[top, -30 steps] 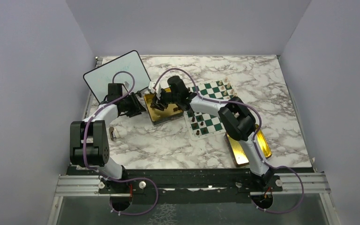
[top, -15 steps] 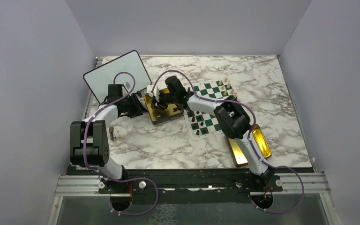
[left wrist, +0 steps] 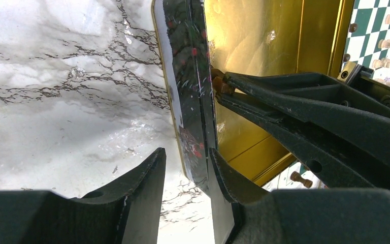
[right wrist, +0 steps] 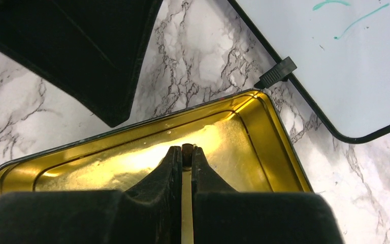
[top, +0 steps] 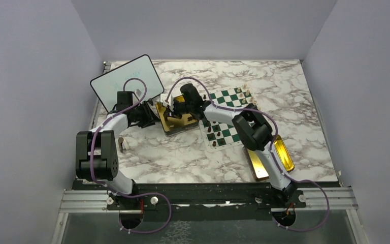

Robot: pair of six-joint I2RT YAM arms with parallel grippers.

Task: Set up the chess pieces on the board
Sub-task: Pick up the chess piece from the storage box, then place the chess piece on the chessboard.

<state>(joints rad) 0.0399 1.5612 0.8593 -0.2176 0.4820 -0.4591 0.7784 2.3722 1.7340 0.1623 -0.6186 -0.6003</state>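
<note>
Top: left fingers [top: 152, 115] sit at the left wall of the open tin [top: 184, 125], right fingers [top: 172, 108] are down inside it. The board [top: 232, 133] lies just right of the tin, with pieces [top: 239, 93] at its far and near ends, so setup looks partly done. A second tin [top: 267, 165] sits near the right base, whiteboard [top: 127, 77] far left. Left wrist: left fingers straddle the tin wall, half closed. A sliver of surface [left wrist: 56, 101] shows beside one finger, so I can't tell if they actually clamp it. Right fingers come in from the right with a brown piece [left wrist: 217, 84] at their tips. Right wrist: fingers shut on that piece, low over the tin floor. Step in hand: picking a dark piece out of the tin. Next, my guess: lift straight up clear of the rim, carry to a free square on the dark side, set it down upright without knocking neighbours.
</note>
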